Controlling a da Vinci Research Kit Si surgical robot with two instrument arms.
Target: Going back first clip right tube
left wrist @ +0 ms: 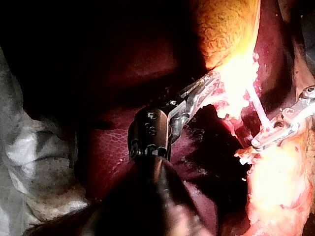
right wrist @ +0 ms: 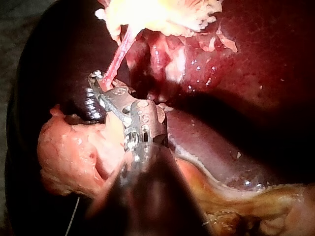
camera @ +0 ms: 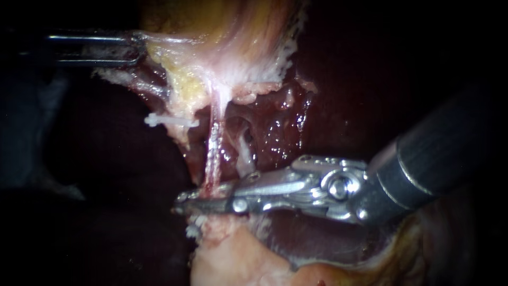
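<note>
My right instrument (camera: 181, 204) comes in from the right and lies almost level across the foot of the pink tube (camera: 214, 143). That tube runs straight up from the claw to the gallbladder (camera: 233, 37), so the two long axes cross at nearly a right angle, and the tube meets the claw a little back from its tip. A shorter pale tube (camera: 244, 154) stands just beside the pink one, on my shaft's side, and also drops toward the claw. I cannot settle which of the two the task means by the right tube. Nor can I tell whether this claw is open or closed on the pink tube.

A white clip (camera: 172, 121) lies crosswise higher up, just beside the pink tube on the side away from my shaft, apart from the claw. A small white beaded piece (camera: 196, 225) sits just under the claw's tip against the pale tissue (camera: 227, 259). It may be a clip, but I cannot be sure.

My left instrument (camera: 135, 48) is well apart, its claw closed on the gallbladder's edge, so the right one is far nearer to both tubes. Going back, I judge, means drawing out along my own shaft, sideways to the tube's axis, without dragging it. The liver (camera: 280, 127) lies behind. No container shows in any view.
</note>
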